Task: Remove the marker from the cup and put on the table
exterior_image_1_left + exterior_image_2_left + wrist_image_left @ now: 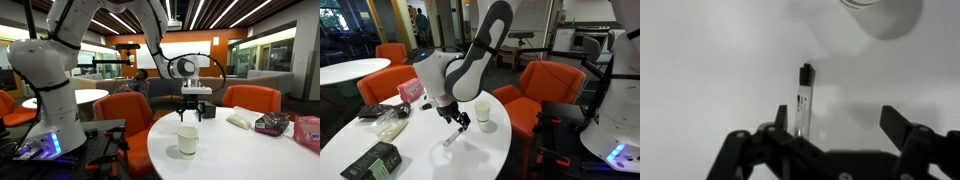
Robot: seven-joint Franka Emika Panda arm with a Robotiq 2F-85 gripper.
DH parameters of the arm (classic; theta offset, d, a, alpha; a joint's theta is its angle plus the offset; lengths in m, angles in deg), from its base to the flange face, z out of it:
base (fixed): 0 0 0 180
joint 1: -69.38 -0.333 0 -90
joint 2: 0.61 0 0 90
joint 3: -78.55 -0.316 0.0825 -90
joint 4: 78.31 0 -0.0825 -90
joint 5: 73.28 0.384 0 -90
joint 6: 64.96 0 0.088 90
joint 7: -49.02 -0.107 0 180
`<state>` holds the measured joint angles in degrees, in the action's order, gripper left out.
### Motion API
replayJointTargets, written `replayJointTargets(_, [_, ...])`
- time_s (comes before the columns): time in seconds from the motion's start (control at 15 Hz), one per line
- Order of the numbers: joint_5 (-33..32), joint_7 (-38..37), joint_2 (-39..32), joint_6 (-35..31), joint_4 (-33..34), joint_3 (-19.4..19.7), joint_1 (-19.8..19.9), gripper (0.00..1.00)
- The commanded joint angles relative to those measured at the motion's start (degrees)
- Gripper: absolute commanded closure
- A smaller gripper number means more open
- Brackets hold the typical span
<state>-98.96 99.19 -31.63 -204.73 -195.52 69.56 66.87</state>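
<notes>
1 marker [806,100] is seen, apparently lying flat on the table [430,160], between the wide-apart jaws of the gripper [461,123] and near 1 cup [483,117]. Marker label is too blurred to be read.

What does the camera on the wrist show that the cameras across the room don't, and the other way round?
Only the wrist view: the marker close up, its dark cap clear, and the hand spread open. Only the exterior views: the whole arm, orange chairs and a dark box. Both: the marker lying on the white table, with the cup nearby.
</notes>
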Motion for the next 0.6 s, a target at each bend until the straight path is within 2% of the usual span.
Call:
replayJointTargets(0.0, [-0.24,0.0,7.34,-1.17,-6.48,-0.14,0.56,0.0])
replayJointTargets(0.53, [0.39,-0.19,19.3,-2.28,-15.01,0.73,0.95,0.0])
